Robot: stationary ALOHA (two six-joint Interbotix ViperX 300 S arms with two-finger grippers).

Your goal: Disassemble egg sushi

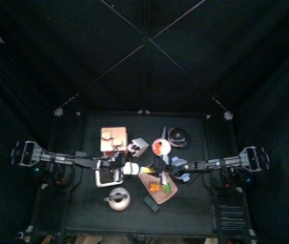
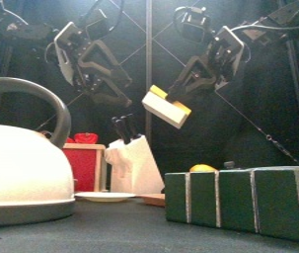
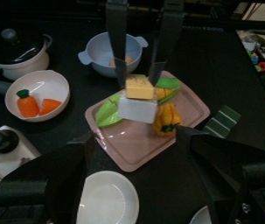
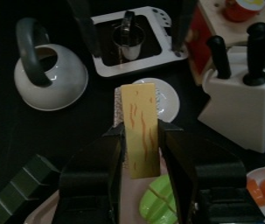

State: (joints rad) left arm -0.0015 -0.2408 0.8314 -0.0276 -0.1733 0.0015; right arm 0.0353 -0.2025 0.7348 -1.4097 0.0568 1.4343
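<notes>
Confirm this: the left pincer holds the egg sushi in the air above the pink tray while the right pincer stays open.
Wrong arm: the right pincer grips the egg sushi above the pink tray; the left pincer is the open one. The right wrist view shows the grip.

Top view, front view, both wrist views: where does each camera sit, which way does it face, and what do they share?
Top view: high overhead, looking straight down at the table; both arms show.
Front view: at the table's edge, level past a kettle; left gripper and right gripper hang behind.
Left wrist view: on the left arm, looking down at a pink tray; own open jaws show.
Right wrist view: on the right arm; own jaws clamp the egg sushi.
Shared: front and both wrist views show the sushi.
</notes>
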